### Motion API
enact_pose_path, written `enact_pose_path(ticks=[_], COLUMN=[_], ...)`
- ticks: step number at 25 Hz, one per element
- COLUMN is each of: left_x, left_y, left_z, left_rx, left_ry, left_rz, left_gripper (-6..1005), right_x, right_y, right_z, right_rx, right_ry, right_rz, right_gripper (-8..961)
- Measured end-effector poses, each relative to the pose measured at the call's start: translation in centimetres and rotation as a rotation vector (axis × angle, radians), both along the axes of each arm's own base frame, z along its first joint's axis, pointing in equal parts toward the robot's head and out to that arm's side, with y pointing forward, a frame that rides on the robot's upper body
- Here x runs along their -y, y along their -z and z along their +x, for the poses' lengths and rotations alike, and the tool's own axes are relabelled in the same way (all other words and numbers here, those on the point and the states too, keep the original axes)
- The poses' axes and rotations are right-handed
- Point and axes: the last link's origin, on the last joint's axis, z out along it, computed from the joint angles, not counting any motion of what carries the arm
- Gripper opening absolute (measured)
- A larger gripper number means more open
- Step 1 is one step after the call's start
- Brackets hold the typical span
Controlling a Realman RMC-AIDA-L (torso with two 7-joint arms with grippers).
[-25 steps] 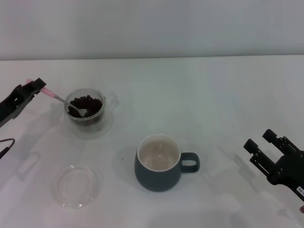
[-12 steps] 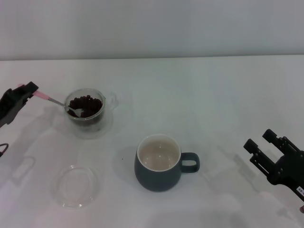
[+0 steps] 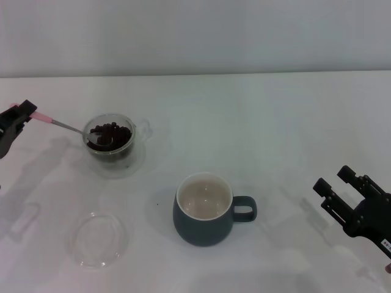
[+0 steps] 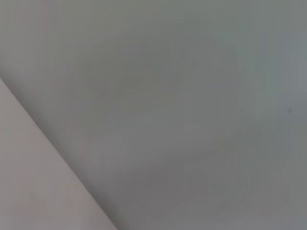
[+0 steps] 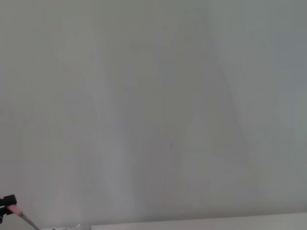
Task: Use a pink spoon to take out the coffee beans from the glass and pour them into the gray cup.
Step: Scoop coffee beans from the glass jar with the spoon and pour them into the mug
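The glass stands at the left of the table and holds the coffee beans. The pink spoon slopes down into it, its metal bowl among the beans and its pink handle end held by my left gripper, which is shut on it at the far left edge of the head view. The gray cup stands in the middle front, its cream inside bare, handle to the right. My right gripper is open and parked at the front right. The right wrist view shows the spoon's handle end at its edge.
A flat clear glass saucer lies at the front left, in front of the glass. The white table runs back to a pale wall. The left wrist view shows only blank grey surface.
My left gripper has drawn back to the left and up with the spoon's handle. The spoon now lies flatter, its bowl still in the glass. The right arm has not moved.
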Motion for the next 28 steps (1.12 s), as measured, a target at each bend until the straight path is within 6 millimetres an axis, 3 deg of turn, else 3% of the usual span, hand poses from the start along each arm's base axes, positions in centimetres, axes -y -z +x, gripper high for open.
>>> enact_pose_path(ticks=[7, 16, 22, 28], left_x=[0.2, 0.3, 0.3, -0.3], left_y=[0.7, 3.5, 4.0, 4.2], left_z=[1.0, 4.1, 6.0, 7.6], left_rx=[0.029, 0.066, 0.088, -0.025], left_ry=[0.047, 0.167, 0.257, 0.37], left_rz=[-0.036, -0.211, -0.26, -0.321], left_gripper=[134, 135, 135, 135], right_x=[-0.1, -0.3, -0.3, -0.3], right_y=[0.0, 0.2, 0.4, 0.4], right_z=[-0.1, 0.1, 0.2, 0.2], right_rx=[0.0, 0.009, 0.014, 0.016], right_ry=[-0.003, 0.008, 0.019, 0.02], right_rz=[0.0, -0.008, -0.015, -0.016], right_gripper=[696, 696, 696, 696])
